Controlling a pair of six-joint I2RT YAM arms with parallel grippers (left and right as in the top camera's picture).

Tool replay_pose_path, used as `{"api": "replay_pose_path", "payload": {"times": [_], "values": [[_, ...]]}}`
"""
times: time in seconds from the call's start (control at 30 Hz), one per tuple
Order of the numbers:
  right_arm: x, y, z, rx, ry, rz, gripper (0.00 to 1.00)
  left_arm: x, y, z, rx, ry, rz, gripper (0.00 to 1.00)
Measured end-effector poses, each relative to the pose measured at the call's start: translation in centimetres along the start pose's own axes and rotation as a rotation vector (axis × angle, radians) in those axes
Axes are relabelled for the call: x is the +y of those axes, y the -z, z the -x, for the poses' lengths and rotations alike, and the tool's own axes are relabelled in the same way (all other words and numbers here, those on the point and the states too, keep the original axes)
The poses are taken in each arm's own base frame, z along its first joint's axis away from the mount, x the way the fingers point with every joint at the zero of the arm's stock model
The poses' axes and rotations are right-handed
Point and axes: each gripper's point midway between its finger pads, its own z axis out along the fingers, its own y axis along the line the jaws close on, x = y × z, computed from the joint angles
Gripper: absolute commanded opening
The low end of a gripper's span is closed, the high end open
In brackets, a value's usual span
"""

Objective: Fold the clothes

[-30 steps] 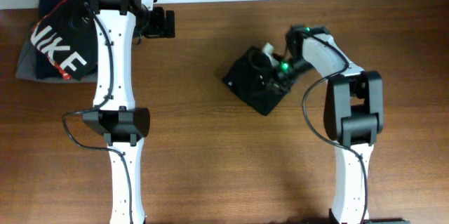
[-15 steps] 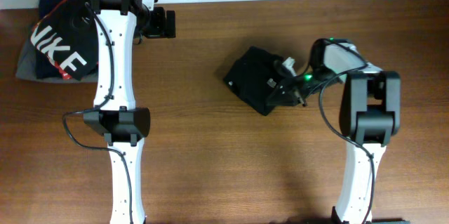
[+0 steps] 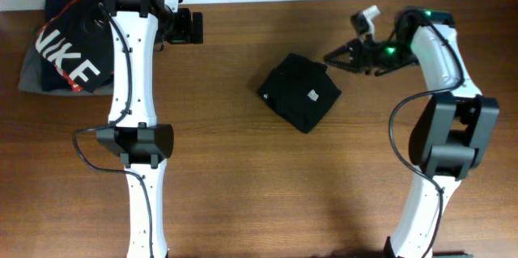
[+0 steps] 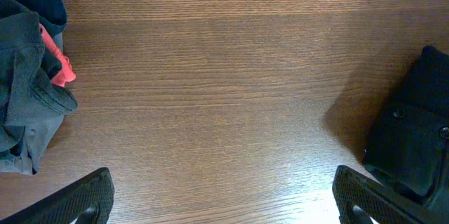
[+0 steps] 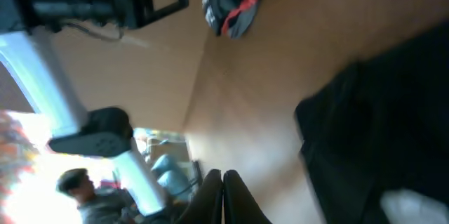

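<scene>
Plain black soft-fabric T-shirt (image 3: 300,94), folded square, is lying mid-table on the brown wooden table (image 3: 243,169). Right gripper (image 3: 329,57), fingers pressed together and empty, is hovering just beside it. Left gripper (image 4: 224,206) is gaping wide, well apart.

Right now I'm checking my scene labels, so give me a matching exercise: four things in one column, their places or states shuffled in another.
1. black T-shirt
2. NIKE garment
3. left gripper
4. right gripper

A. open, over the table
B. folded, in the middle
C. in the far-left pile
D. clear of the shirt, to its right

Pairs: 1-B, 2-C, 3-A, 4-D.
</scene>
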Motion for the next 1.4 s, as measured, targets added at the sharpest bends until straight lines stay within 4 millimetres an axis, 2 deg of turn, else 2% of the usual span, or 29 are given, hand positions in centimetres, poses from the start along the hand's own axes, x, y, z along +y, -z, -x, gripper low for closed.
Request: {"api": "replay_pose_path", "payload": {"times": [0.17, 0.23, 0.33, 0.43, 0.6, 0.7, 0.83, 1.0, 1.07, 1.13, 1.23, 1.33, 1.4], "values": [[-0.6, -4.6, 1.3, 0.040, 0.066, -0.004, 0.08, 0.0, 0.0, 0.0, 0.000, 0.000, 0.000, 0.99], [-1.2, -6.5, 1.0, 0.066, 0.048, 0.001, 0.08, 0.0, 0.0, 0.0, 0.000, 0.000, 0.000, 0.99], [-3.1, -9.4, -0.5, 0.129, -0.031, -0.012, 0.07, 0.0, 0.0, 0.0, 0.000, 0.000, 0.000, 0.99], [-5.7, -10.4, -1.8, 0.163, -0.097, -0.058, 0.07, 0.0, 0.0, 0.0, 0.000, 0.000, 0.000, 0.99], [-10.3, -10.2, -4.3, 0.191, -0.225, -0.117, 0.08, 0.0, 0.0, 0.0, -0.001, 0.000, 0.000, 0.99], [-10.8, -10.1, -4.8, 0.194, -0.249, -0.112, 0.08, 0.0, 0.0, 0.0, 0.000, 0.000, 0.000, 0.99], [-10.2, -10.0, -5.0, 0.196, -0.251, -0.078, 0.08, 0.0, 0.0, 0.0, 0.000, 0.000, -0.001, 0.99], [-8.3, -8.8, -4.2, 0.196, -0.287, -0.062, 0.17, -1.7, 0.1, -0.1, 0.002, -0.085, -0.101, 0.99], [-6.7, -7.7, -3.1, 0.186, -0.279, -0.075, 0.23, -2.8, 0.2, -0.1, -0.002, -0.133, -0.162, 0.99], [-4.9, -6.0, -2.0, 0.177, -0.264, -0.129, 0.34, -3.9, 0.4, 0.0, -0.012, -0.179, -0.225, 0.99], [-2.1, -2.5, -0.8, 0.161, -0.252, -0.327, 0.66, -5.1, -0.1, 0.0, -0.017, -0.220, -0.291, 0.99], [0.0, 1.1, -0.6, 0.134, -0.236, -0.543, 0.97, -6.2, -2.4, 0.0, 0.002, -0.248, -0.355, 0.99], [1.5, 3.1, -1.3, 0.125, -0.250, -0.663, 0.99, -7.2, -4.7, -0.5, 0.034, -0.265, -0.414, 0.99]]}}
